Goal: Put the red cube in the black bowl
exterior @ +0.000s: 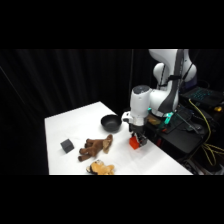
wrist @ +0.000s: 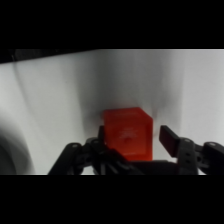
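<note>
The red cube (exterior: 134,143) rests on the white table (exterior: 65,125) near its right edge. My gripper (exterior: 137,142) has come down over it. In the wrist view the red cube (wrist: 128,134) sits between the two black fingers (wrist: 171,138). The left finger is against the cube's side, and a narrow strip of table shows between the cube and the right finger, so the gripper is open around the cube. The black bowl (exterior: 110,122) stands on the table a short way left of the gripper and farther back, with nothing in it.
A dark grey cube (exterior: 67,145) lies at the table's left. A brown plush toy (exterior: 95,146) lies in the middle, and a tan plush toy (exterior: 101,168) sits at the front edge. Black equipment with cables (exterior: 200,125) stands just beyond the table's right edge.
</note>
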Controlling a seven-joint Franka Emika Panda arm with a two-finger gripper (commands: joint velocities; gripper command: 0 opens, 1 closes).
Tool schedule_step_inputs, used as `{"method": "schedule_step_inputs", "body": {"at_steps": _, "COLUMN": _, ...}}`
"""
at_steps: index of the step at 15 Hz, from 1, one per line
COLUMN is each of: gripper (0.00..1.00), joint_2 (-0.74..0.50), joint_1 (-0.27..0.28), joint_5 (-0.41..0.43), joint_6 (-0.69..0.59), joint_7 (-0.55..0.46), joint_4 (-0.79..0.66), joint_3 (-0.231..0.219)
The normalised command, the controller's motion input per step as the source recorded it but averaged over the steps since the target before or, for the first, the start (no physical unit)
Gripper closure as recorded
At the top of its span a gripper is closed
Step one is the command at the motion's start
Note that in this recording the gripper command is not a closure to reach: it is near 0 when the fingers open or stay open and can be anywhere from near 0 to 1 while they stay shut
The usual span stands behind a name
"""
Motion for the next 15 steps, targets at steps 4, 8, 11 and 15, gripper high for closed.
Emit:
{"method": "schedule_step_inputs", "body": {"at_steps": 4, "gripper": 1.00, "joint_2": 0.03, "joint_1": 0.096, "joint_5": 0.117, "joint_6": 0.26, "joint_7": 0.01, "joint_4": -0.08, "joint_3": -0.068}}
{"method": "schedule_step_inputs", "body": {"at_steps": 8, "gripper": 1.00, "joint_2": -0.15, "joint_1": 0.139, "joint_5": 0.042, "joint_6": 0.08, "joint_7": 0.03, "joint_4": -0.12, "joint_3": -0.146}}
{"method": "schedule_step_inputs", "body": {"at_steps": 11, "gripper": 1.00, "joint_2": -0.49, "joint_1": 0.060, "joint_5": 0.011, "joint_6": -0.10, "joint_7": -0.02, "joint_4": -0.29, "joint_3": -0.151}}
{"method": "schedule_step_inputs", "body": {"at_steps": 15, "gripper": 1.00, "joint_2": -0.67, "joint_1": 0.076, "joint_5": -0.258, "joint_6": -0.27, "joint_7": 0.13, "joint_4": -0.29, "joint_3": -0.336}}
